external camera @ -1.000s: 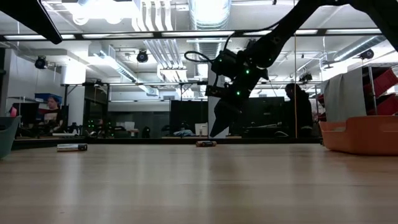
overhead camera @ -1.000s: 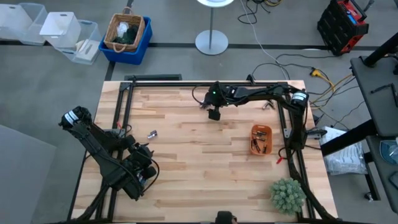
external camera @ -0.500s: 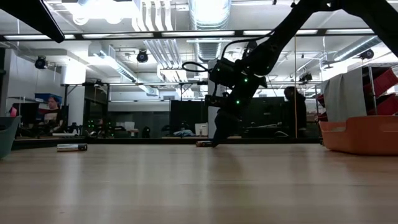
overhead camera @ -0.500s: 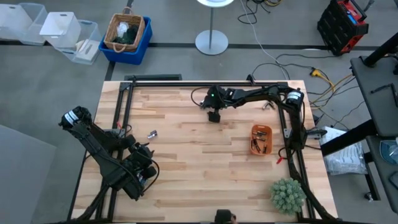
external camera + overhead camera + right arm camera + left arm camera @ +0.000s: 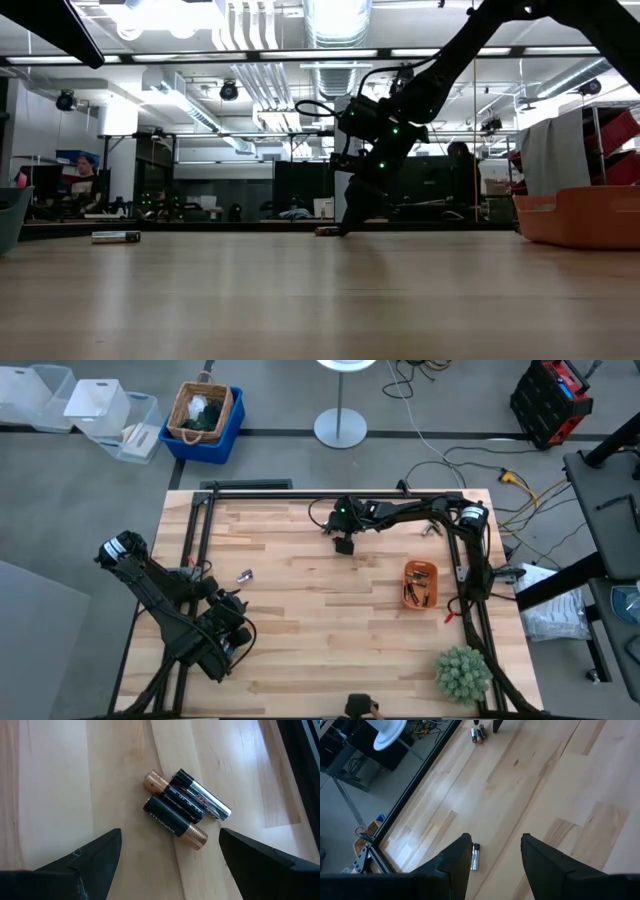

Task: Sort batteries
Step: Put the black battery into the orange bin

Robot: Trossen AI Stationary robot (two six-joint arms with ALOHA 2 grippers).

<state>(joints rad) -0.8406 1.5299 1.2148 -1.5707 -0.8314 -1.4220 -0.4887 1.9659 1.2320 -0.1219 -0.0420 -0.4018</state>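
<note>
Three batteries (image 5: 182, 807) lie side by side on the wood at the table's far middle; they also show as a low cluster (image 5: 330, 231) and from afar (image 5: 478, 733). My right gripper (image 5: 170, 834) stands open just above the table beside them, one finger on each side, touching none. Two batteries lie on the left half of the table (image 5: 244, 575). My left gripper (image 5: 495, 840) waits open above the near left part, clear of those batteries.
An orange tray (image 5: 419, 583) holding several batteries sits at the right, seen as an orange wall (image 5: 580, 215) in the low view. A green plant (image 5: 462, 672) stands at the near right corner. Bare wood (image 5: 320, 620) spreads across the middle.
My right gripper has come down from a little above the table to the three batteries, fingertips now near the wood. It has kept still over the last half second. The batteries have not moved.
</note>
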